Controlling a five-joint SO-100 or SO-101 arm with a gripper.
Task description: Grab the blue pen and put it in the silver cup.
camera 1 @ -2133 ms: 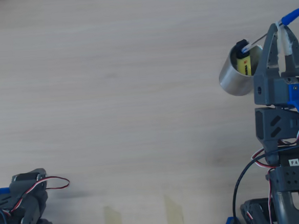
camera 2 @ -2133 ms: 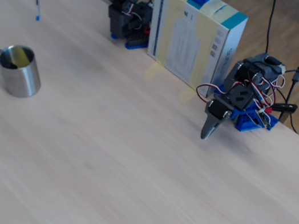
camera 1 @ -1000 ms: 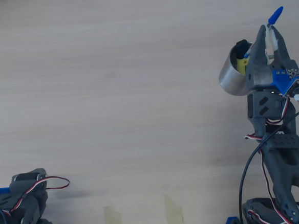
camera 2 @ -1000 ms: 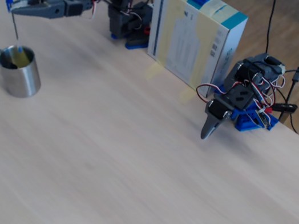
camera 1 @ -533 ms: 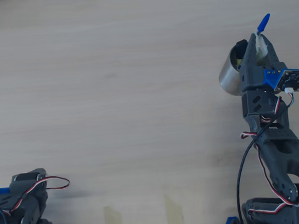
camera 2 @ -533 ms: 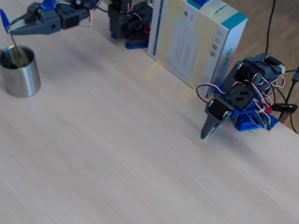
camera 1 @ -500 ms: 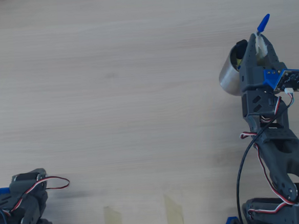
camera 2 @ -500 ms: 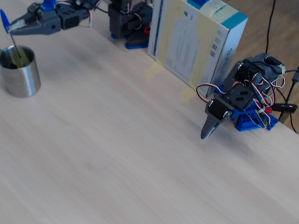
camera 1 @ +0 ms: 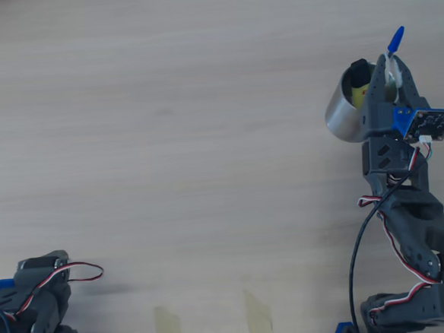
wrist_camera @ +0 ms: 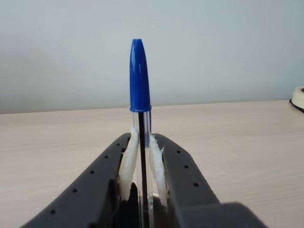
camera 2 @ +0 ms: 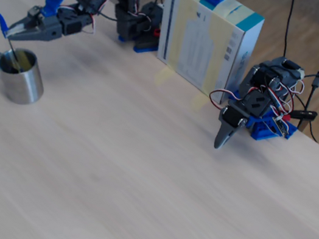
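Note:
My gripper [camera 1: 389,69] is shut on the blue pen [camera 1: 395,40], over the silver cup [camera 1: 343,117] at the right of the overhead view. In the wrist view the pen [wrist_camera: 139,76] stands upright between my white-padded fingertips [wrist_camera: 129,156], blue cap up and clear barrel pinched. In the fixed view my gripper [camera 2: 16,28] holds the pen [camera 2: 2,24] tilted, cap up to the left, its lower end reaching down inside the rim of the cup [camera 2: 23,83]. A yellow highlighter [camera 1: 360,93] with a black cap stands inside the cup.
A second arm [camera 2: 259,105] rests folded at the table's far edge and also shows in the overhead view [camera 1: 35,310]. A white and teal box [camera 2: 208,35] stands upright behind. Tape strips [camera 1: 258,316] lie near the table's edge. A tape roll [wrist_camera: 298,97] is at the right.

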